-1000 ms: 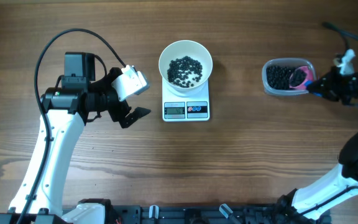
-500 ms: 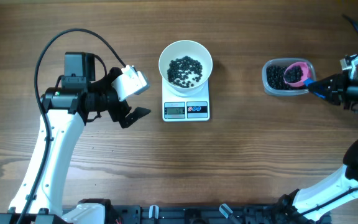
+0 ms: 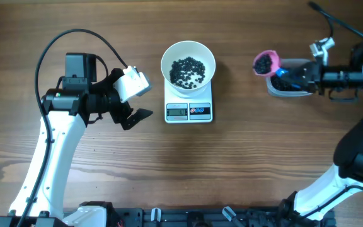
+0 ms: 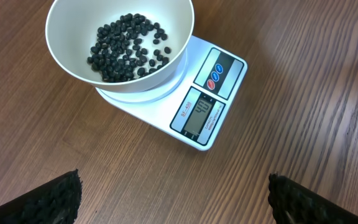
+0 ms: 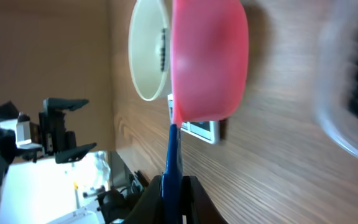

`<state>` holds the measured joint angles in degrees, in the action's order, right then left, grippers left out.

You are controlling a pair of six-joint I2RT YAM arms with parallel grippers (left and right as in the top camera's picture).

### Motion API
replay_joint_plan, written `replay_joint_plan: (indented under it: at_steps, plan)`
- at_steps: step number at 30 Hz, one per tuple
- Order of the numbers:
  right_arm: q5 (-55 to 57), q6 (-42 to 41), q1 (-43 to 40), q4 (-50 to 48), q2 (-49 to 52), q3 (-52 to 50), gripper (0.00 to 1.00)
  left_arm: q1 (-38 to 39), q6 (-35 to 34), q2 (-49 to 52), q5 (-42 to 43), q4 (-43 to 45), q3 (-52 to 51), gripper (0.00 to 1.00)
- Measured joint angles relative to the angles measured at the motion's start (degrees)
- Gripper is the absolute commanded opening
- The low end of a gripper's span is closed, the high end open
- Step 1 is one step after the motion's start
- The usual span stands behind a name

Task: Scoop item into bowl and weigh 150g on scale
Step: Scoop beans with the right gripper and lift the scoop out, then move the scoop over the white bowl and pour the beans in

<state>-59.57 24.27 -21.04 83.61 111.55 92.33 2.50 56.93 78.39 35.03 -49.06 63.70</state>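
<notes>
Tiny round black beads point(image 3: 188, 70) lie in the deep round white bowl point(image 3: 166, 58), which sits on the small flat white scale point(image 3: 188, 112) near the wooden counter's point(image 3: 232, 164) far edge. More beads fill the pink plastic scoop point(image 3: 265, 62), which the right tool point(image 3: 297, 76) clamps by its blue handle, between the bowl and the clear plastic tub point(image 3: 285, 93). The left tool point(image 3: 134, 98) gapes wide on the scale's left-edge side.

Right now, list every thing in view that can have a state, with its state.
bowl, standing on the scale, beans only covering its bottom.
scale, switched on, digits unclear.
scoop, full of beans, in the air between tub and bowl.
tub, uncovered, dark beans inside.
left hand, open, empty.
right hand, shut on the scoop.
</notes>
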Motion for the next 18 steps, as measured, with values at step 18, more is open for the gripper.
replay_joint_plan:
  at_steps: [18]
  plan:
    - [16.02, -22.80, 30.08, -16.68, 0.00, 12.22, 0.04, 0.00, 0.00, 0.00, 0.00, 0.02, 0.00, 1.00]
